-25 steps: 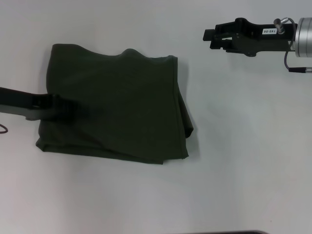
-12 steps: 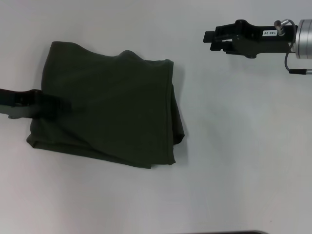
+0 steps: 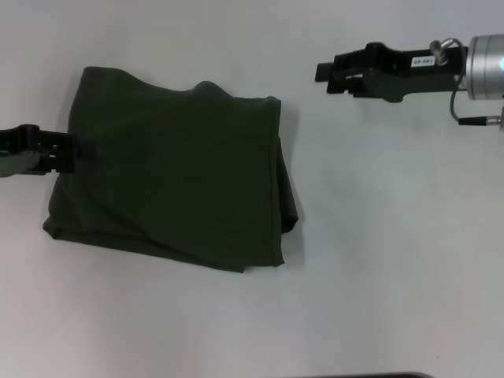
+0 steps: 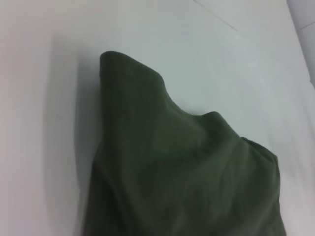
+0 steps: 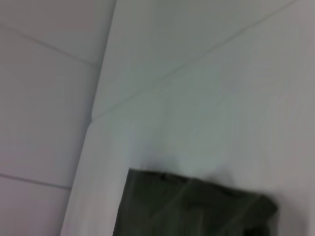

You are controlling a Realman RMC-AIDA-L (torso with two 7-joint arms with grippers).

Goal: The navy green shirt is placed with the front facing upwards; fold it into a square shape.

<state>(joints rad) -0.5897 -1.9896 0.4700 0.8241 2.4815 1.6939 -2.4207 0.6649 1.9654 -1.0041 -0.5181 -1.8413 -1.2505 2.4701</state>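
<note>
A: Left gripper [image 3: 69, 152] first: it sits at the shirt's left edge, raised a little above the cloth. Whether its jaws are clenched or released, I cannot tell; they blur into the dark cloth.

B: And the right gripper [image 3: 324, 72]?

A: Up in the air at the far right, well apart from the garment, black body pointing left. Its jaws read as released, grasping nothing. A small white sticker on its housing carries print too small to read, and a silver cylinder with a thin cable sits behind it.

B: Where is the navy green shirt [image 3: 177, 173]?

A: Left of centre on the table [image 3: 378, 236], folded into a rough 4-sided block. The far edge is wavy with 1 hump near the middle; the right side shows stacked layers, with an under-layer bulging out past the top fold. The near edge slants.

B: Texture?

A: Matte, soft, dark olive knit. The left wrist view shows the shirt [image 4: 182, 177] close, 1 corner peaked up, gentle creases. No lettering or label faces up.

B: The surface?

A: Plain white, smooth, with faint seam lines. The right wrist view shows the table's edge, a pale floor or wall beyond, and a corner of the shirt [image 5: 187, 211].
</note>
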